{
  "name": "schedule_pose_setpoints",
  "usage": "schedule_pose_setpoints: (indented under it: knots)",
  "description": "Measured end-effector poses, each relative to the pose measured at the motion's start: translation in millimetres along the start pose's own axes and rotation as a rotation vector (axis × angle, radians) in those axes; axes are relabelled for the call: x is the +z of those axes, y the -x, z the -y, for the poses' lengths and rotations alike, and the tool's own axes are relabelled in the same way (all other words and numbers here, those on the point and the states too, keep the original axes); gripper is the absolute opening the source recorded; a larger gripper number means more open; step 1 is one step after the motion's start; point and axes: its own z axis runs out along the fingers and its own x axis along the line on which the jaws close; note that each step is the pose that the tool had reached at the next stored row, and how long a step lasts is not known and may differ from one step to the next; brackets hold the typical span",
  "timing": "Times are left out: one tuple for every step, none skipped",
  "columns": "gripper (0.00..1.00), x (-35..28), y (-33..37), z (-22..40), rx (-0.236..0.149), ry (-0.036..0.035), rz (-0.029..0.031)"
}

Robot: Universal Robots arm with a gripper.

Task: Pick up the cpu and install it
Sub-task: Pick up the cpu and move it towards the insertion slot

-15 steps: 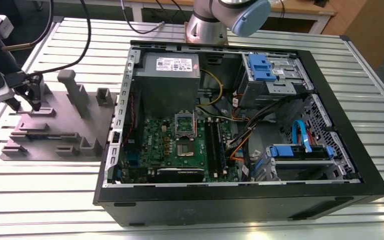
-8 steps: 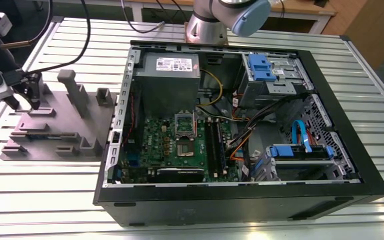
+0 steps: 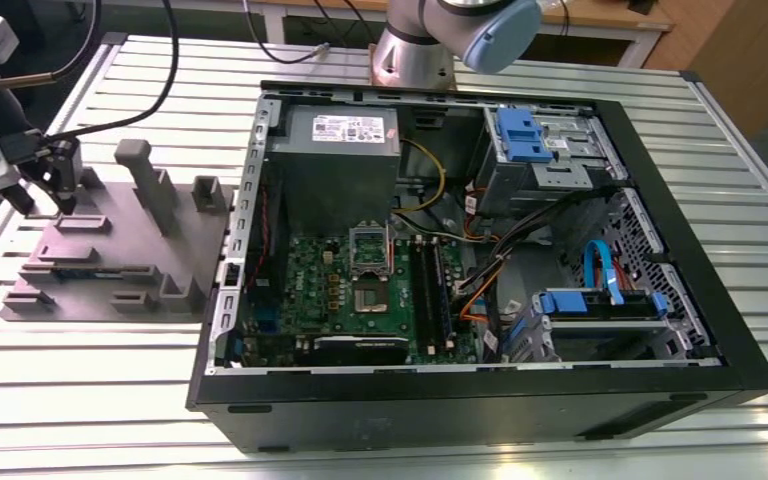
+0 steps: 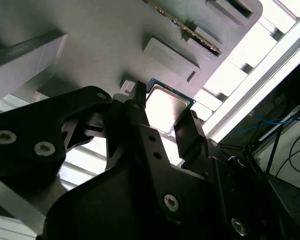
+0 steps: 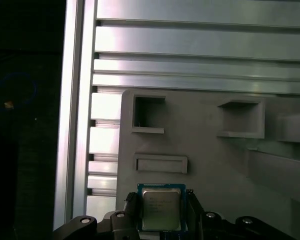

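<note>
Two fingers (image 5: 132, 206) of the gripper (image 5: 161, 200) stand closed against opposite edges of the cpu (image 5: 160, 212), so in both wrist views you have it grasped between them. The cpu is directly between the fingertips, its silvery top toward the cameras, at the grey block (image 5: 215, 165); whether it is lifted off the block, you cannot tell. Just beyond the fingertips you see a shallow rib (image 5: 161, 164) and two square pockets of the block. In the exterior view the open computer case (image 3: 704, 300) with its motherboard (image 3: 344, 295) lies well apart from the gripper, on the slatted table (image 3: 91, 400)
</note>
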Motion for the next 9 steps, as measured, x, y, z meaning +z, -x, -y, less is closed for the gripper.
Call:
schedule_pose_setpoints:
  knots:
    - [0.47,-0.5,0.0,0.0,0.000,0.0000,0.0000]
    - [0.47,-0.5,0.1,0.0,0.000,0.0001,0.0002]
    - [0.47,-0.5,0.1,-0.1,0.000,0.0001,0.0003]
    - [0.47,-0.5,0.0,-0.1,0.000,0.0001,0.0003]
    - [0.47,-1.2,0.0,-0.1,0.000,0.0000,0.0001]
    - [0.47,-2.4,0.0,-0.1,0.000,0.0001,0.0001]
    - [0.47,-2.5,0.0,-0.1,0.000,0.0001,0.0001]
    - [0.47,-2.7,0.0,-0.1,0.000,0.0000,0.0001]
    - [0.47,-3.0,0.0,-0.1,0.000,-0.0001,-0.0001]
